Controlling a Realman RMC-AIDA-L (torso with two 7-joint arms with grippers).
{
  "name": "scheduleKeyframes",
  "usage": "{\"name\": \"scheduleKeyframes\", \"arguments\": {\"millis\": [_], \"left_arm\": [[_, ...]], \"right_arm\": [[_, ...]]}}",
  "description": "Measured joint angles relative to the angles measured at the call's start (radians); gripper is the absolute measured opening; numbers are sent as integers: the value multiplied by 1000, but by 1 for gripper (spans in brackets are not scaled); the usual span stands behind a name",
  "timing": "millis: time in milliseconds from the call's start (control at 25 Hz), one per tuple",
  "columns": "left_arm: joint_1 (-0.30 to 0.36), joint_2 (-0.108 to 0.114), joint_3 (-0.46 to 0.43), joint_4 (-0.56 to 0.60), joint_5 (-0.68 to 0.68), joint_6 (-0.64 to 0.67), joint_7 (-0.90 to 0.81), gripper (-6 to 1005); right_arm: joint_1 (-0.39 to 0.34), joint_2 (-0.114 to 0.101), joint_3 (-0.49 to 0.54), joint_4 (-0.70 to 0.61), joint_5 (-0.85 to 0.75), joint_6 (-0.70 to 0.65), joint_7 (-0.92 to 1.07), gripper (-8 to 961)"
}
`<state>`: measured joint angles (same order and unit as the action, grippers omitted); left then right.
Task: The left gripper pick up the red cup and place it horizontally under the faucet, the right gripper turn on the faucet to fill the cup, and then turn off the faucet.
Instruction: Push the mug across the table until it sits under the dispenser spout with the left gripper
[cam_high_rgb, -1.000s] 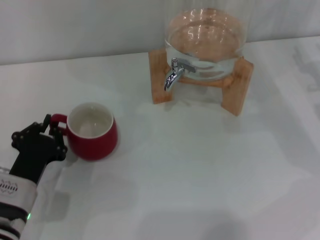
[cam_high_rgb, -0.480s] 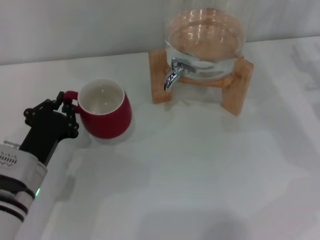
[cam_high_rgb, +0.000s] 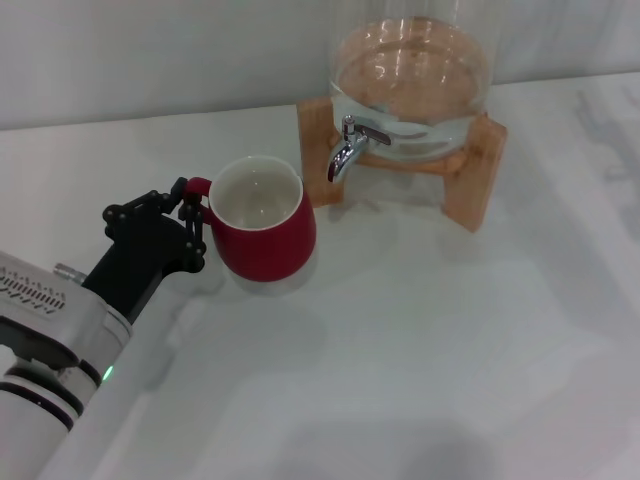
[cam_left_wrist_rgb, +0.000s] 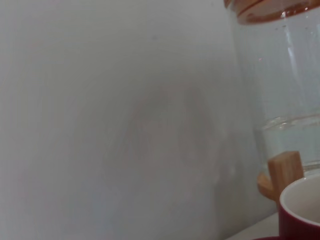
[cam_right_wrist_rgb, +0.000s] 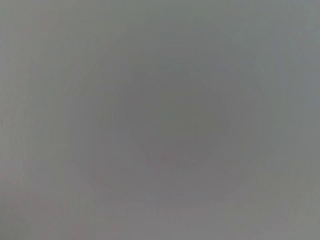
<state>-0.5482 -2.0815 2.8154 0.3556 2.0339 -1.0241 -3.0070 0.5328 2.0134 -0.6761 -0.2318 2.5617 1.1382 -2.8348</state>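
Observation:
The red cup (cam_high_rgb: 262, 228) stands upright with its off-white inside showing, left of and below the faucet (cam_high_rgb: 347, 150) in the head view. My left gripper (cam_high_rgb: 185, 220) is shut on the cup's handle at its left side and holds it just above the white table. The cup's rim also shows in the left wrist view (cam_left_wrist_rgb: 301, 206). The chrome faucet points down from the glass dispenser (cam_high_rgb: 412, 75) in its wooden stand (cam_high_rgb: 472, 185). The cup is still left of the spout, not under it. My right gripper is out of view.
The white table (cam_high_rgb: 420, 340) spreads to the front and right. A pale wall (cam_high_rgb: 150, 50) runs behind it. The dispenser's glass and a wooden stand post (cam_left_wrist_rgb: 285, 170) show close in the left wrist view. The right wrist view shows only plain grey.
My left gripper has carried the red cup to the right and farther back, toward the faucet, across both earlier frames. The dispenser has not moved.

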Motion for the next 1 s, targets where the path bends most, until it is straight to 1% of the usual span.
{"name": "scheduleKeyframes", "arguments": {"millis": [600, 760, 1000], "left_arm": [[5, -2, 14, 17, 21, 53, -3, 94], [2, -1, 7, 17, 17, 88, -4, 94], [-12, 0, 7, 10, 15, 95, -4, 94]], "right_arm": [[-1, 1, -14, 8, 0, 6, 0, 676], [-1, 1, -35, 8, 0, 9, 0, 676], [-1, 2, -44, 9, 0, 11, 1, 676]]}}
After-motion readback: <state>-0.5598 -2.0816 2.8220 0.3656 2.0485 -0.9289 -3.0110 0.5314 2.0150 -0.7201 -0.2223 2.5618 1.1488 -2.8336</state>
